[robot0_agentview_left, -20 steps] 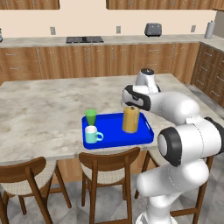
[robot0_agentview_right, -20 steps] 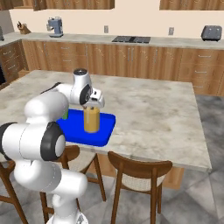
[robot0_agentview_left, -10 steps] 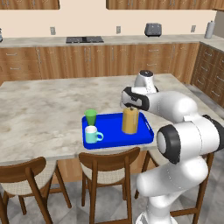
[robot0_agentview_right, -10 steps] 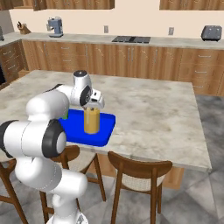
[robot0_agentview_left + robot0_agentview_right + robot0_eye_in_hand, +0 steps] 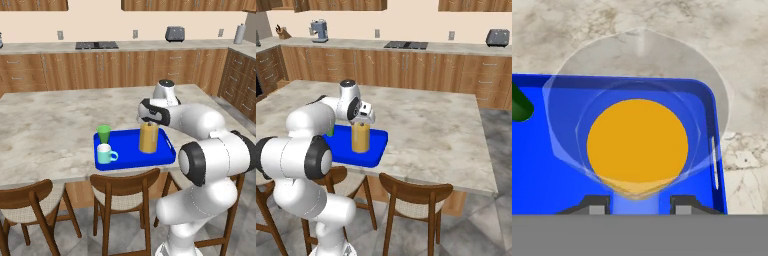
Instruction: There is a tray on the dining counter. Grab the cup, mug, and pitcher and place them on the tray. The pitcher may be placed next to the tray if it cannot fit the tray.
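Lighting even, bright, diffuse; no single source evident. Rendered frames slightly soft, low resolution, no motion blur. Dining counter [image 5: 45, 130] is evenly lit, without glare. No shadow lies beside the tray [image 5: 165, 157] on that counter. Hand view is sharpest; pitcher [image 5: 637, 145] glass appears as pale translucent haze.

Glossy white rounded arm [image 5: 210, 145], fat bulbous links, dark grey joint rings, small dark fingertips [image 5: 594, 206] below

blue tray [image 5: 131, 150], green cup [image 5: 104, 133], orange pitcher [image 5: 148, 137].
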